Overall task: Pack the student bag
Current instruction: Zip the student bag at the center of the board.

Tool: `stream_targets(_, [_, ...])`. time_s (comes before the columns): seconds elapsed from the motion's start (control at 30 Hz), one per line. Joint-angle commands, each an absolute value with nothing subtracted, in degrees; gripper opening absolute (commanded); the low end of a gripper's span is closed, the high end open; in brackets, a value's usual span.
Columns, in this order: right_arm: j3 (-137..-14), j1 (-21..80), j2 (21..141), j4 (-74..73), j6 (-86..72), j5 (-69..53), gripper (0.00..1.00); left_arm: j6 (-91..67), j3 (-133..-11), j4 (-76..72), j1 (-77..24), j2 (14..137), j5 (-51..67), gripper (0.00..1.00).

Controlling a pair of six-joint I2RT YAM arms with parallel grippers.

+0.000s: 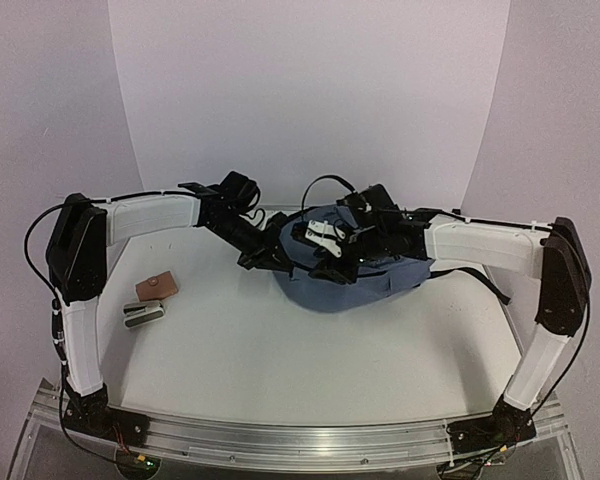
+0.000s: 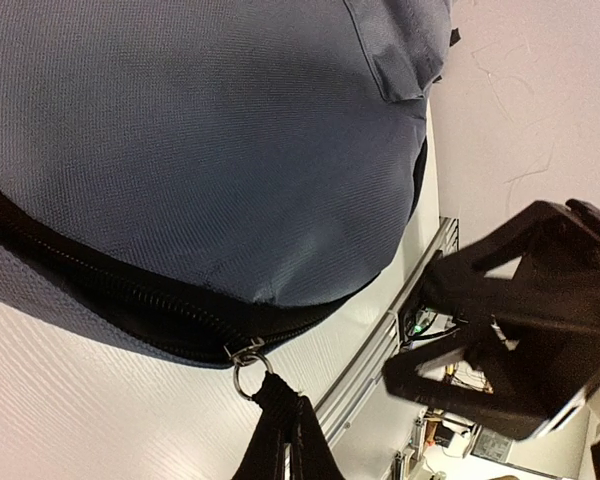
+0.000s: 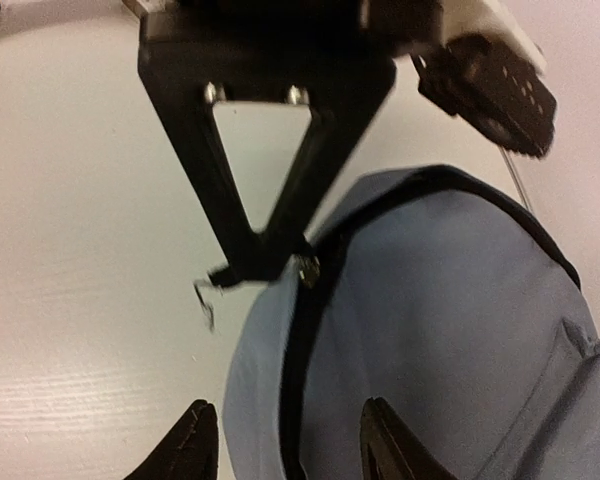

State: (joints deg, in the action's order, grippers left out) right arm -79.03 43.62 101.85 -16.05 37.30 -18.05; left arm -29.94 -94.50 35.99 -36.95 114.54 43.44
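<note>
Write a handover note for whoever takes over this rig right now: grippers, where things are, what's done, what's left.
The left gripper is shut on the zipper pull at the left side of the student bag.
The right gripper is open above the bag, holding nothing.
The bag lies at the far middle of the table; its zipper looks closed where visible.
A tan item and a grey-and-white item lie on the table's left, apart from the bag.
Done: pull grasped. Left, probably: unzip, load the loose items, close.
</note>
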Motion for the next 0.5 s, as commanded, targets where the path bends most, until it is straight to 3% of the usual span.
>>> stream_targets(0.0, [-83.3,44.5,106.6,-14.3,32.9,-18.1,0.38,-29.7,-96.5,34.3,-36.7,113.9,46.2,0.0])
stream_targets(0.17, [-83.8,44.5,109.5,-13.8,32.6,-14.4,0.24,-30.1,-94.9,34.0,-36.5,112.9,45.6,0.0])
stream_targets(0.33, [-81.2,44.5,107.1,-13.9,32.6,-13.1,0.0,-30.1,-93.6,33.7,-35.2,112.4,45.1,0.0])
stream_targets(0.47, [-77.8,44.5,103.3,-13.9,32.5,-11.7,0.0,-29.9,-92.9,33.6,-33.3,112.5,44.3,0.0])
